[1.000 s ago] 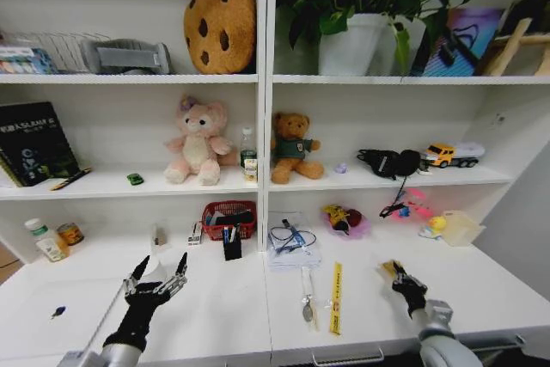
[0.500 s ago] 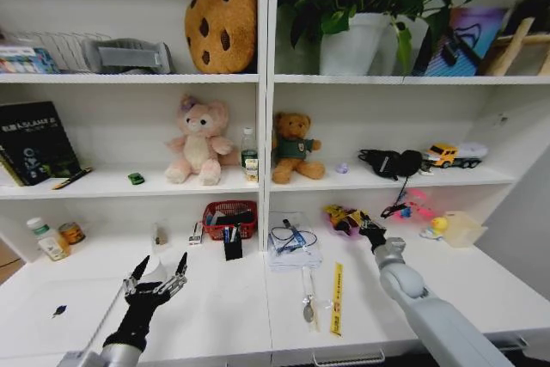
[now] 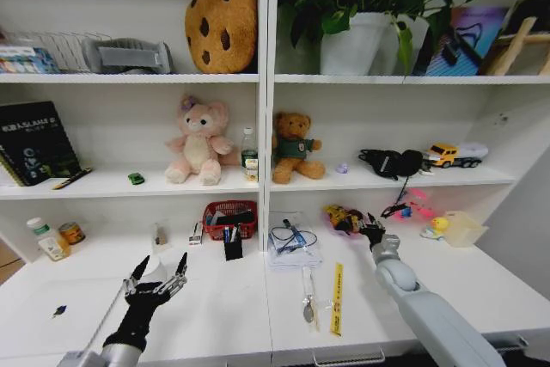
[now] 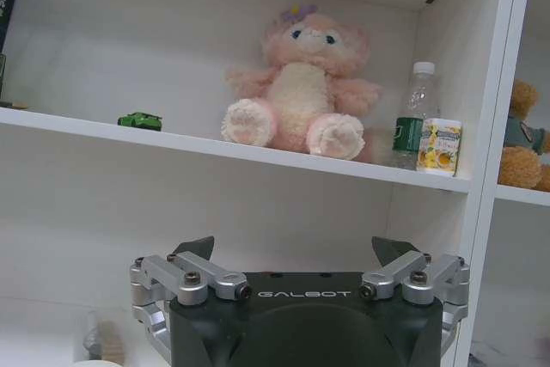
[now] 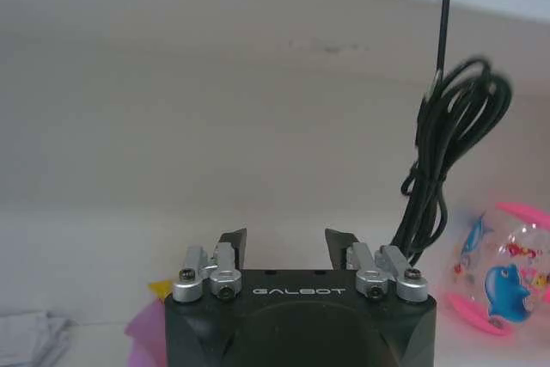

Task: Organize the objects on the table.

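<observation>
open desk on the left, crowded right of the divider

bare table (image 3: 77, 298) around the left gripper (image 3: 157, 278); the right gripper (image 3: 371, 231) is hemmed by a pink toy (image 3: 344, 219), dangling cable (image 3: 398, 199) and yellow ruler (image 3: 336, 296).

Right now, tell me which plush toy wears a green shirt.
The brown bear, right of the shelf divider. The pink plush on its left has no shirt.
</observation>
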